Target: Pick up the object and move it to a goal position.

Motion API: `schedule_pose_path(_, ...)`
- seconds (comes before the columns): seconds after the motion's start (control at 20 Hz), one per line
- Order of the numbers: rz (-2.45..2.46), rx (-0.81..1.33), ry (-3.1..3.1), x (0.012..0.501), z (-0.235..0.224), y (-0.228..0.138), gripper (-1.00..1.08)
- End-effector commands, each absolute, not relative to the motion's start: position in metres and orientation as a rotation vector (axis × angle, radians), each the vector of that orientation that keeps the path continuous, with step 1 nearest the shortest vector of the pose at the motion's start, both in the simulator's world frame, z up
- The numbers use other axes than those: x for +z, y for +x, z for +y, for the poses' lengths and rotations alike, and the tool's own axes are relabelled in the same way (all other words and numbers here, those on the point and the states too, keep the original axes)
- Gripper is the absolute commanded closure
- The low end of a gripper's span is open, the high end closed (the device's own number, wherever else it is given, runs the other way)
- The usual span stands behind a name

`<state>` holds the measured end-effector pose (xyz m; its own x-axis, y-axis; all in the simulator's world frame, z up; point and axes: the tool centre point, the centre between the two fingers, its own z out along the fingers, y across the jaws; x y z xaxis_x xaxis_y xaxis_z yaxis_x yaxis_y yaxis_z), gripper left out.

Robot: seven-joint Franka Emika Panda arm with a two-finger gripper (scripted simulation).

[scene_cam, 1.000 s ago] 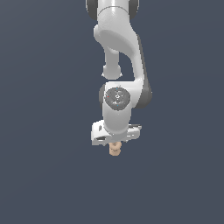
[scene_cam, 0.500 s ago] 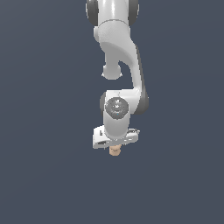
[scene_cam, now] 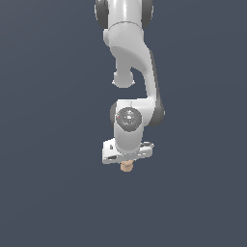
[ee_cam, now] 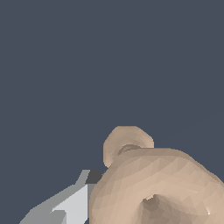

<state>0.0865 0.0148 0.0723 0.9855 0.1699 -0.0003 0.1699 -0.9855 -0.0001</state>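
The object [scene_cam: 126,167] is a tiny tan knobbly piece poking out just below the white hand of the arm in the exterior view. In the wrist view the object [ee_cam: 153,183] fills the near part of the picture, with stacked rounded rings and a hole in it. My gripper [scene_cam: 126,164] is shut on it, and the fingers are hidden behind the hand in the exterior view. One grey fingertip [ee_cam: 70,203] shows beside the object in the wrist view, touching it.
A plain dark blue-grey background [scene_cam: 48,193] surrounds the arm [scene_cam: 130,58] in both views. No other objects, edges or goal marker show.
The hand and the held object have dropped slightly in the exterior view. The lower arm has stretched down a little.
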Motion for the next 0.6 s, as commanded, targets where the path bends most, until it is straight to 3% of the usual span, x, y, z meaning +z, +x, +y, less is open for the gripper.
schedule_pose_path(0.0, -0.268, 0.0, -3.13, 0.0724, 0.0148, 0.0866, 1.08)
schedule_pose_path(0.55, -0.268, 0.0, -3.13, 0.0807, 0.0221, 0.0768, 1.08)
